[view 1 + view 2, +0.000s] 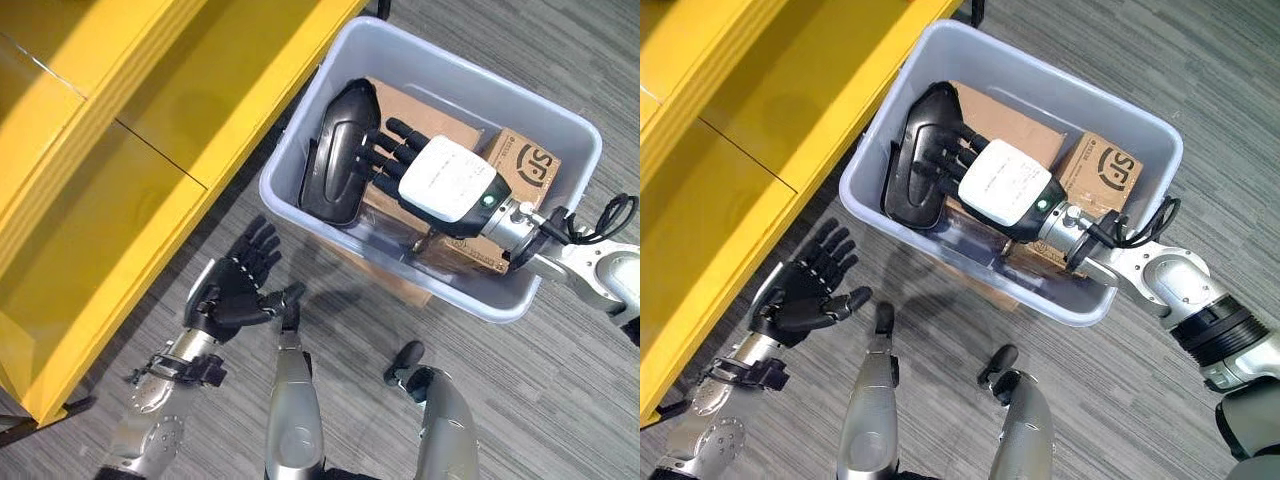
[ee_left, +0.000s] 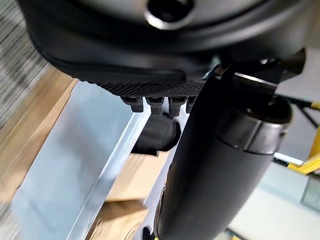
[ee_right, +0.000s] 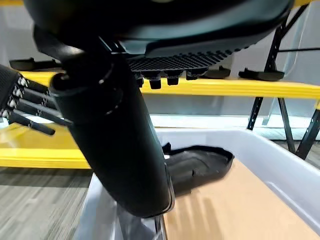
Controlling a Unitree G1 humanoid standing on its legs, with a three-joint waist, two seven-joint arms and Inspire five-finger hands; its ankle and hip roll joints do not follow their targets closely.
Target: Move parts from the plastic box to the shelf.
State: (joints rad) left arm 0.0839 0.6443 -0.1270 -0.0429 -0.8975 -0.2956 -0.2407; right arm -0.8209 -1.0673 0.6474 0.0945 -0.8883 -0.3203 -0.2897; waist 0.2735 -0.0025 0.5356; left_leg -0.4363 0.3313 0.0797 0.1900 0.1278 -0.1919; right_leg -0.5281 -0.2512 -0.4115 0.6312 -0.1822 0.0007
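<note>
A grey plastic box [image 1: 480, 300] stands on a cardboard box beside the yellow shelf [image 1: 100, 200]. A black curved plastic part [image 1: 335, 150] leans at the box's left end, on top of cardboard. My right hand [image 1: 450, 180] reaches into the box from the right, and its straight fingers lie over the part's inner side without curling round it. In the right wrist view the part [image 3: 200, 160] lies just past the thumb. My left hand [image 1: 235, 290] hovers open over the floor, palm sideways, just in front of the box's near left corner and holding nothing.
Cardboard boxes [image 1: 525, 160] fill the bottom of the plastic box. The shelf's low yellow boards run along the left, close to the box's left end. Grey carpet floor lies around the box.
</note>
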